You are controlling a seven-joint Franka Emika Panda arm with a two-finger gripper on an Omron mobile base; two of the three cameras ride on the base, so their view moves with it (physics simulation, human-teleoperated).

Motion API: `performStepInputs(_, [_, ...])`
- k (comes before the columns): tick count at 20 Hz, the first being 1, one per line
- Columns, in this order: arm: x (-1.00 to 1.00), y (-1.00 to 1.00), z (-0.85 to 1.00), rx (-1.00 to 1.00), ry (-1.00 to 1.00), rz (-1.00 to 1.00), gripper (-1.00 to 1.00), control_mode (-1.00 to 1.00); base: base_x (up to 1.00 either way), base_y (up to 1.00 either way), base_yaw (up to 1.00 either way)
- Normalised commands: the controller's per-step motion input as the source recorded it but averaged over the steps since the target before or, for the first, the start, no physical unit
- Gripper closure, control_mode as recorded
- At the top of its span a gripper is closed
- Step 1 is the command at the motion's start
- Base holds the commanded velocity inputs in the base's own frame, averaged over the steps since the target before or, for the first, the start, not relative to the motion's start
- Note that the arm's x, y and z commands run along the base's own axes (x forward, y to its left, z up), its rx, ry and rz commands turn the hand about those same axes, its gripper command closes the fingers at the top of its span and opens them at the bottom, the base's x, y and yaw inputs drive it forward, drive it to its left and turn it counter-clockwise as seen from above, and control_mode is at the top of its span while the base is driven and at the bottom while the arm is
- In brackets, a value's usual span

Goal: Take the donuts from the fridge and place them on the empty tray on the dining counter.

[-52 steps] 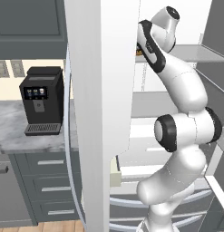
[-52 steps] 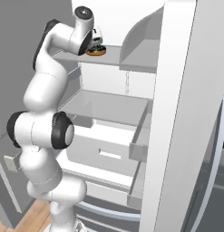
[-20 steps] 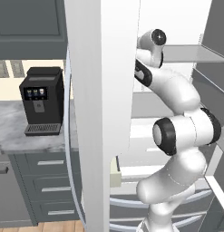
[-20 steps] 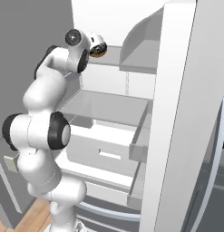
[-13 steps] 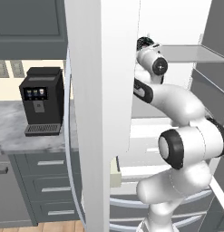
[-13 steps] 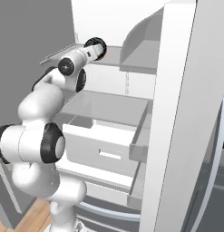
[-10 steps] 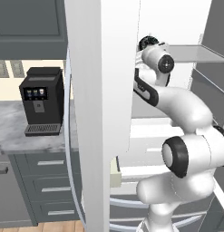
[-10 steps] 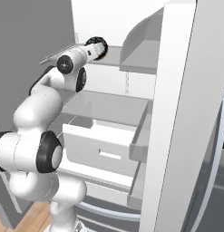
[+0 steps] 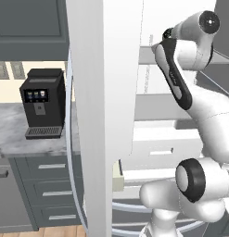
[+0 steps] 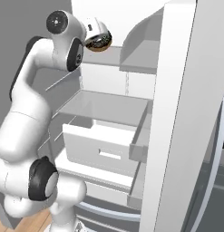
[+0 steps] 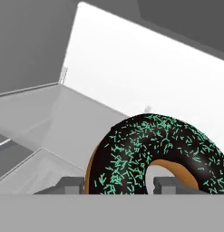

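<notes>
A chocolate-iced donut (image 11: pixel 154 154) with green sprinkles sits between my finger tips, and my gripper (image 11: pixel 118 183) is shut on it. From the right base view the donut (image 10: pixel 99 41) hangs under the gripper (image 10: pixel 97 36), in front of the upper shelf of the open fridge (image 10: pixel 131 72). The white arm (image 9: pixel 181 78) reaches up into the fridge's white interior behind the open door (image 9: pixel 104 115). The tray and the dining counter are out of view.
A glass shelf (image 10: pixel 104 106) and a pulled-out white drawer (image 10: pixel 104 145) lie below the hand. The right fridge door (image 10: pixel 177 118) stands open close by. A black coffee machine (image 9: pixel 41 104) stands on a marble worktop (image 9: pixel 23 136) over grey drawers at the left.
The arm has swung its elbow down and turned the hand. The donut stays in the gripper, now slightly higher and off the upper shelf.
</notes>
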Motion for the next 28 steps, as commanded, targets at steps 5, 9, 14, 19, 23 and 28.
performStepInputs(5, [-1.0,-0.05,-0.87,0.0,-0.08,0.12,1.0,-1.0,0.0,0.0,0.0])
performStepInputs(9, [-1.0,0.01,-0.96,0.0,-0.06,0.1,1.0,-1.0,0.0,0.0,0.0])
performStepInputs(14, [-0.61,0.12,-0.64,-0.02,0.13,0.0,1.0,-1.0,0.0,0.0,0.0])
performStepInputs(19, [-0.04,0.03,-0.38,-0.01,0.17,0.0,1.0,-1.0,0.0,0.0,0.0])
performStepInputs(23, [0.0,0.0,0.0,0.0,0.0,0.0,1.0,1.0,-0.19,0.0,0.0])
performStepInputs(28, [0.0,0.0,0.0,0.0,0.0,0.0,1.0,1.0,-0.99,-0.14,0.06])
